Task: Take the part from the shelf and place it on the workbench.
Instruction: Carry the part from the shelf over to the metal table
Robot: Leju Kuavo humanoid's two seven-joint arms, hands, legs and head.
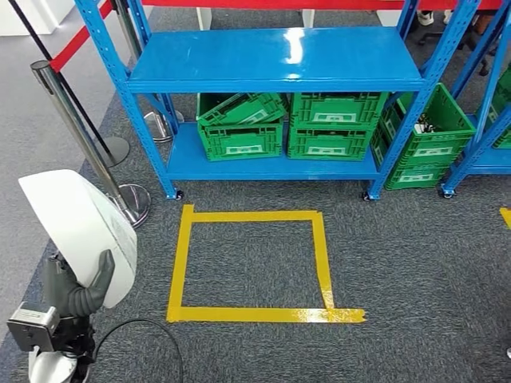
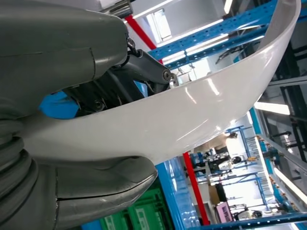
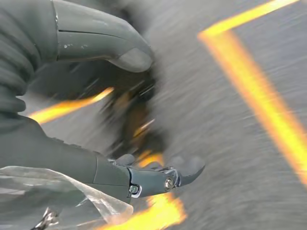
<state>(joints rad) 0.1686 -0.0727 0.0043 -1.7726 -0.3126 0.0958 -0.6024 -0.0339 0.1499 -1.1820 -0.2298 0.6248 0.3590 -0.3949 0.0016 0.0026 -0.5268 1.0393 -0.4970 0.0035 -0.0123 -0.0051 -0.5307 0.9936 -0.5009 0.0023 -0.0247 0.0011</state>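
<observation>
While left hand grips white part, long axis tilts up-left | right hand blurred, apparently empty, fingers apart.

Place: industrial workshop / warehouse-type hall, w/ storage racks.
Shelving: blue steel shelf rack, bolt-hole uprights, on small feet; more blue racking to the right.
Storage: green plastic crates on the lower shelf, labelled fronts; one more crate beside the rack w/ small items inside.
Floor: grey carpet w/ a yellow tape rectangle marked in front of the rack.
Barriers: chrome stanchion posts w/ red belt, cordoning the area.
Ceiling: left wrist view shows long strip lights and further blue racking across a big open hall.
</observation>
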